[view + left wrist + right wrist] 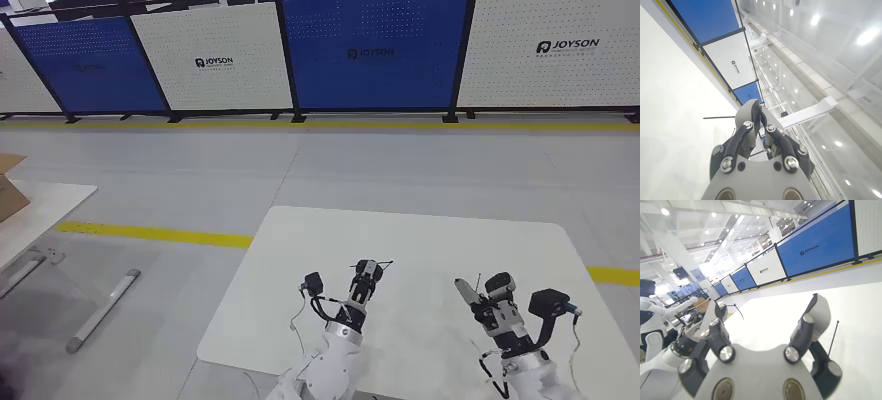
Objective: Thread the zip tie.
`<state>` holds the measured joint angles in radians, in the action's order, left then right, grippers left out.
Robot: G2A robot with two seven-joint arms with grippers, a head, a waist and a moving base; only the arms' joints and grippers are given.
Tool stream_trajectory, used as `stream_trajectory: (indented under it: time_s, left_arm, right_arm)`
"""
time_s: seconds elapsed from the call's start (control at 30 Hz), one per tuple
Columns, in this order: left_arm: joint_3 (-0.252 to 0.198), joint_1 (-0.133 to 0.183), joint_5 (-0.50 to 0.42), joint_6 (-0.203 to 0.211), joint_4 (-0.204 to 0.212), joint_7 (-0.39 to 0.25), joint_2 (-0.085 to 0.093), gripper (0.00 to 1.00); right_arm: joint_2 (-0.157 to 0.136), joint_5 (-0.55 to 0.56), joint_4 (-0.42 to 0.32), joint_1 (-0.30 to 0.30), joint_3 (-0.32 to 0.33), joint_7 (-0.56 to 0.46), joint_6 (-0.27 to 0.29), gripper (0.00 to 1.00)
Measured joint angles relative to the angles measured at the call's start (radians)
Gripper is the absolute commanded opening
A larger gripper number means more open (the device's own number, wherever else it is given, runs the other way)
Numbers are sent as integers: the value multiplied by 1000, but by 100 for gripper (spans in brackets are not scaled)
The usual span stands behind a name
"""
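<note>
My left gripper is held above the near middle of the white table, shut on a thin black zip tie. In the left wrist view the pads are pressed together and the zip tie sticks out sideways, its pointed tip free over the table. My right gripper is to its right and apart from it, open and holding nothing. From the right wrist, the right gripper has its fingers spread wide, and the bent zip tie shows beyond one finger.
A thin black strip lies on the table, seen past the right gripper's outer finger. A second white table with a cardboard box stands far left. Blue and white fence panels line the back. Another white robot stands off to the side.
</note>
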<state>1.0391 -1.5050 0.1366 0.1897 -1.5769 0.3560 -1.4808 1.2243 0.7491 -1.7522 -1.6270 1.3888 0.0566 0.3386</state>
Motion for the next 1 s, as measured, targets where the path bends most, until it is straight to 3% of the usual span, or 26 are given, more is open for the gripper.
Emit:
stream_trajectory:
  time_s: [0.1, 0.33, 0.5, 1.0]
  left_arm:
    - [7, 15, -16, 1, 12, 43, -4, 0]
    - [12, 48, 15, 0, 67, 134, -13, 0]
    - [6, 59, 43, -9, 101, 126, -14, 0]
    - [5, 57, 46, -8, 101, 123, -14, 0]
  right_arm:
    - [1, -27, 14, 10, -1, -25, -16, 100]
    - [5, -183, 50, -15, 61, 39, -36, 100]
    - [6, -240, 49, -32, 89, 41, -45, 100]
    - [6, -239, 49, -32, 89, 41, -45, 100]
